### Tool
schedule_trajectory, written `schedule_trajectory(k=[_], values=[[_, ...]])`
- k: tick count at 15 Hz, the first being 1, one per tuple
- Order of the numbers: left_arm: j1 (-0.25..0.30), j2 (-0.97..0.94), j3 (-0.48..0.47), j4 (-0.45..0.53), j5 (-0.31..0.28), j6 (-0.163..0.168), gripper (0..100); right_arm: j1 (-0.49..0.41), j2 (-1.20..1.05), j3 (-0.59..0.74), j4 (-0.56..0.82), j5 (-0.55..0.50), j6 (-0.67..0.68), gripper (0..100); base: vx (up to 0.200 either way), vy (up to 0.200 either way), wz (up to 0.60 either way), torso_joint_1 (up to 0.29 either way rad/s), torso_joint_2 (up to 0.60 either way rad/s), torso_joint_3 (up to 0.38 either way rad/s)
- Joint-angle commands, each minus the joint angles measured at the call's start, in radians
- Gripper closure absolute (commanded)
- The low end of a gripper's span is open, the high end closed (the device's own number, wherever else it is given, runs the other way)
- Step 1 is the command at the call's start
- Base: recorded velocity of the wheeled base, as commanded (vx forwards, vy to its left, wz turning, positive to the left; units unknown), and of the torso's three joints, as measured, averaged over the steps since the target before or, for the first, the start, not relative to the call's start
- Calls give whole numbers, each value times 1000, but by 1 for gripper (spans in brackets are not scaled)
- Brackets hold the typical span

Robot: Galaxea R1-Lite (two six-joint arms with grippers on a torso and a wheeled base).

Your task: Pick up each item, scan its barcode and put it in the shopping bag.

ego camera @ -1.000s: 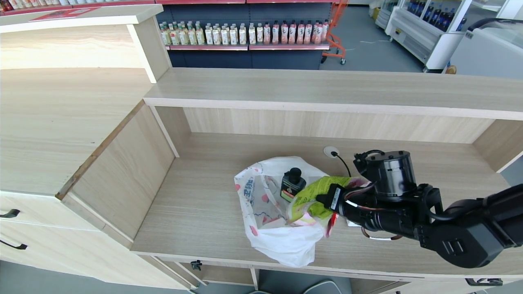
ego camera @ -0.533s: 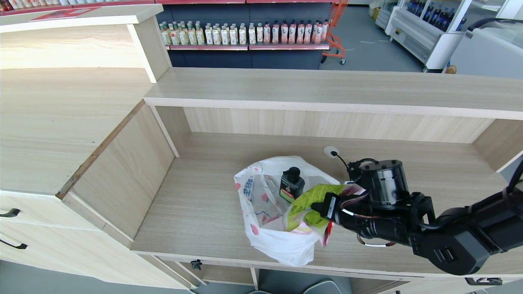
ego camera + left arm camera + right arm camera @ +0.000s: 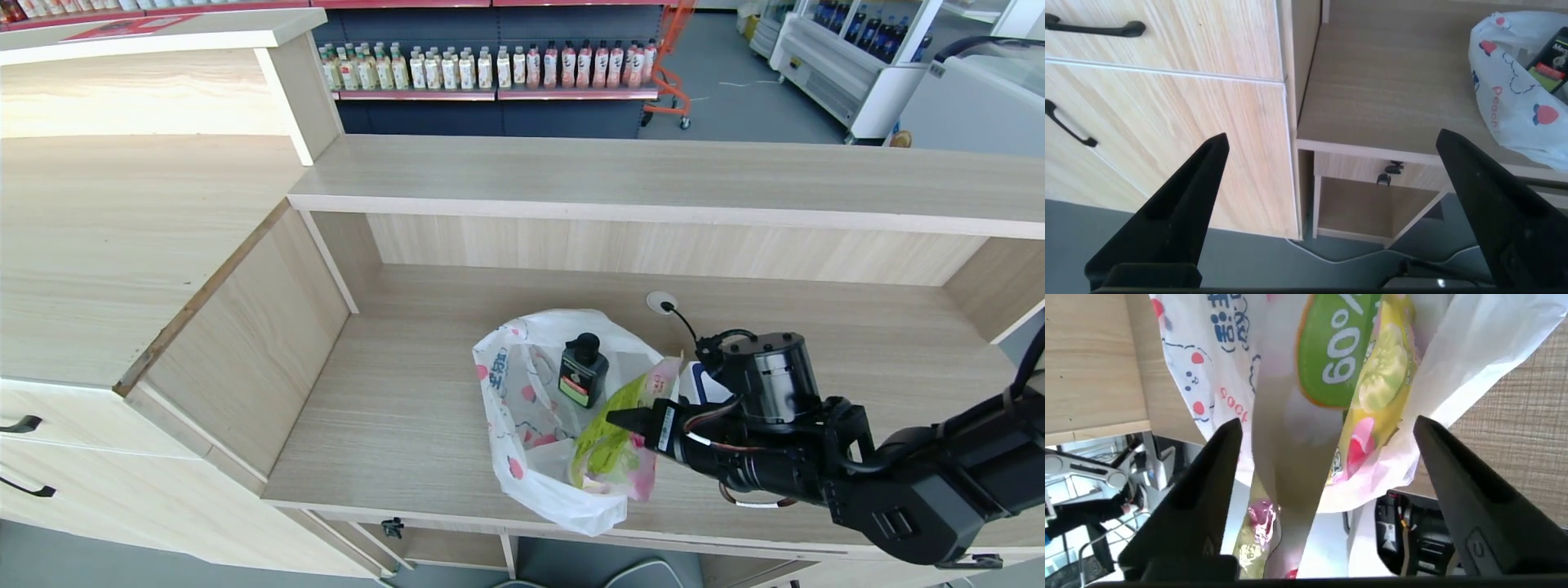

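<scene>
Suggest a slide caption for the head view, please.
Right gripper, open, at the green snack packet resting in the shopping bag.

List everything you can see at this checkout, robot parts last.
counter: one, pale wood, under the raised ledge.
shopping bag: one, white with pink and red prints, open on the counter near its front edge.
bottle: one, black with a green and red label, upright inside the bag.
snack packet: one, green and yellow with pink, in the bag's mouth on the bottle's right.
cable: one, black, running from a white grommet at the back of the counter.
drawer handles: two, black, on the cabinet at the left.
shelf bottles: one long row, pale and pink, on the far store shelf.
trolley: one, orange, beside that shelf.
right claw: open, black, at the bag's mouth with the packet between its fingers, untouched.
left claw: open, black, raised near the counter's left front corner.
</scene>
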Motion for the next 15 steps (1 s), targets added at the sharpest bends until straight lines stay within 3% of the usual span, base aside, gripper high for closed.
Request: schedule_trajectory(k=[1,10,15], values=[[0,0,0,0,0,-1,0,0,-11,-2,-1,0,-1,0,0,0,0,0,0,0],[0,0,0,0,0,-1,0,-3,-183,-61,1,28,-56,0,0,0,0,0,0,0],[0,0,0,0,0,-1,0,-44,-378,-38,74,102,-183,0,0,0,0,0,0,0]])
